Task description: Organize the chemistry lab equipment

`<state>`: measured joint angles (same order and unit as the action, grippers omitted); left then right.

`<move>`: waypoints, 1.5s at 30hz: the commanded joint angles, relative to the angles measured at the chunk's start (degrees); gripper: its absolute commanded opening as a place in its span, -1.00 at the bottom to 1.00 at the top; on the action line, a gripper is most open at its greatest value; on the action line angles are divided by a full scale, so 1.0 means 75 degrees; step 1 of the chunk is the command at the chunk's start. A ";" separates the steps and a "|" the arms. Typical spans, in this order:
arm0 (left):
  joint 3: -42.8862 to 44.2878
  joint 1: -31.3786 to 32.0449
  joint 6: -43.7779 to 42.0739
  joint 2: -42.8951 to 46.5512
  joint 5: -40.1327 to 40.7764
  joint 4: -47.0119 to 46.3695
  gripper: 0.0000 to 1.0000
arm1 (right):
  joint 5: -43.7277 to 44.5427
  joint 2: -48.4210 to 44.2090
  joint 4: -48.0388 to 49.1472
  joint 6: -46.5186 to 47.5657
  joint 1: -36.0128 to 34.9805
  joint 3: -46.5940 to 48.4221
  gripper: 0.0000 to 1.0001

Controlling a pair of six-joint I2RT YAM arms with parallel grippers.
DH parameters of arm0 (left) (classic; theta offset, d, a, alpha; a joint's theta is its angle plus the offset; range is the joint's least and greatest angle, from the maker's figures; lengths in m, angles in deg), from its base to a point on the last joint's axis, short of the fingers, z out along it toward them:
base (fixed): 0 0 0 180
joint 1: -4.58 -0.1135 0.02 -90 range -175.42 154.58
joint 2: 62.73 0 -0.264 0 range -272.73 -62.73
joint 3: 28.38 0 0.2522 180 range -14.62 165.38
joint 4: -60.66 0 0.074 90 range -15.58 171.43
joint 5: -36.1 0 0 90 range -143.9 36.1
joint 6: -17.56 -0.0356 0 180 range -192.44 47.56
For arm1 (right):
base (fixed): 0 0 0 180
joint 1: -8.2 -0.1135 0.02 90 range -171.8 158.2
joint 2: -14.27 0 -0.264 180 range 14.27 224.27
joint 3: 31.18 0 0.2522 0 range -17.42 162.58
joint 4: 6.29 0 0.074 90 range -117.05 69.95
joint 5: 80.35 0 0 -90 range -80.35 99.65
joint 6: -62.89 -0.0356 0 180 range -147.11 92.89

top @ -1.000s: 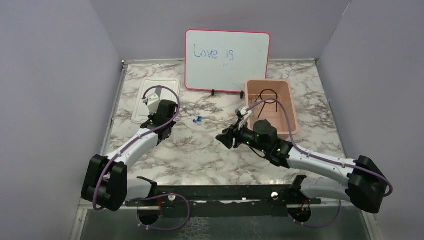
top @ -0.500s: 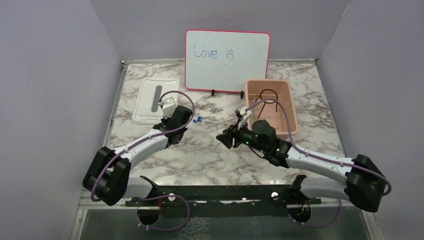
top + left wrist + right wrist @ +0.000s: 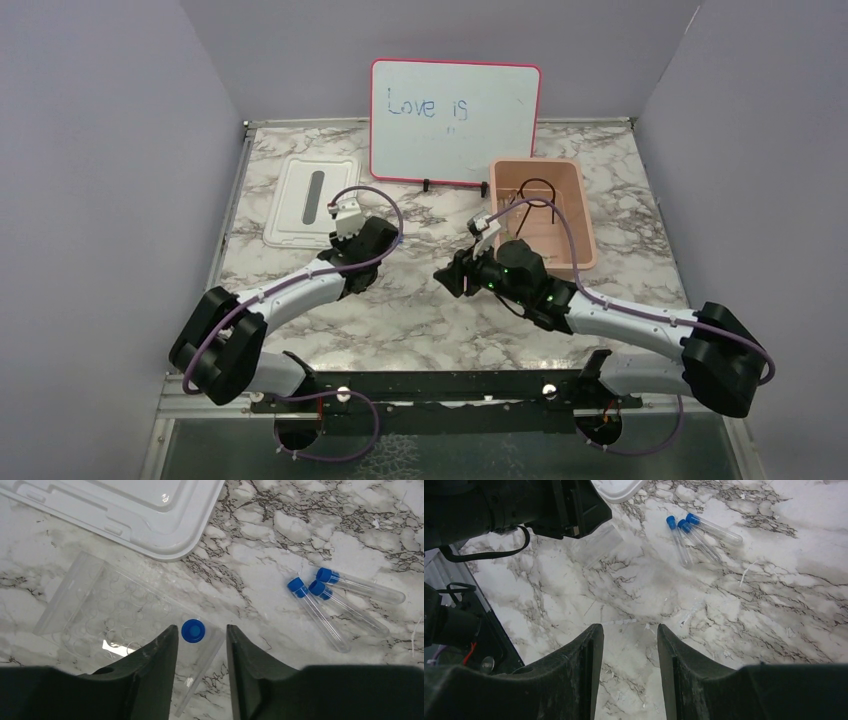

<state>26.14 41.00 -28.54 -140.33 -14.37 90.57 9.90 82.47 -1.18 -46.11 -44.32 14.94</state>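
Three clear blue-capped tubes (image 3: pixel 325 605) lie side by side on the marble; they also show in the right wrist view (image 3: pixel 694 532). A clear plastic rack (image 3: pixel 110 620) lies beside the white lid, with one blue-capped tube (image 3: pixel 193 630) standing in its corner. My left gripper (image 3: pixel 200 632) is open and hangs over that standing tube, its cap between the jaws without touching them; in the top view it (image 3: pixel 368 258) covers the tubes. My right gripper (image 3: pixel 629 630) is open and empty above bare marble, also seen from above (image 3: pixel 447 278). A black wire ring (image 3: pixel 537 190) lies in the pink tub (image 3: pixel 580 215).
The white lid (image 3: pixel 305 200) lies flat at the back left, its corner in the left wrist view (image 3: pixel 150 510). The pink-framed whiteboard (image 3: pixel 455 120) stands at the back. The left arm's gripper (image 3: pixel 574 505) fills the right wrist view's upper left.
My left arm has swung right, from over the white lid to over the rack and tubes. My right arm has hardly moved.
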 commanded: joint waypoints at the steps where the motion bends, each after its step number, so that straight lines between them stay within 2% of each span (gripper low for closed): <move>1: 0.0137 0.0054 0.0064 0.0433 0.0152 0.0269 -0.01 | 0.0228 0.0145 -0.0199 -0.0174 -0.0042 0.0297 -0.05; 4: 0.0347 0.0043 -0.0182 0.0795 0.0077 0.0379 0.28 | 0.0140 0.0243 -0.0322 -0.0178 -0.0048 0.0479 -0.05; 9: 0.0962 -0.0066 -0.0912 0.1380 -0.0038 0.0708 0.44 | -0.0330 0.0824 -0.0735 -0.0100 -0.0049 0.1057 -0.04; 16: 0.1711 -0.0858 -0.1965 0.2274 -0.0739 0.1225 0.46 | -0.0262 0.2605 -0.1904 -0.1204 -0.0445 0.2775 -0.03; 20: 0.2136 -0.1343 -0.2419 0.2780 -0.1077 0.1467 0.46 | -0.0172 0.3926 -0.2459 -0.2344 -0.0816 0.3865 -0.02; 29: 0.2542 -0.1504 -0.3093 0.3479 -0.0991 0.1814 0.47 | -0.0083 0.6103 -0.2939 -0.3642 -0.1166 0.5973 0.00; 38: 0.2208 -0.1505 -0.3135 0.3662 -0.1113 0.1801 0.47 | 0.0551 0.7233 -0.3742 -0.4188 -0.1166 0.7139 -0.04; 45: 0.2010 -0.1517 -0.3175 0.3715 -0.1113 0.1677 0.47 | 0.1397 0.7417 -0.4572 -0.4213 -0.1164 0.7543 -0.27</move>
<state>42.16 30.03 -51.21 -113.67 -21.58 103.92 13.66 136.55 -28.52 -77.13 -52.86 68.97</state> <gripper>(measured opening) 0.736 0.394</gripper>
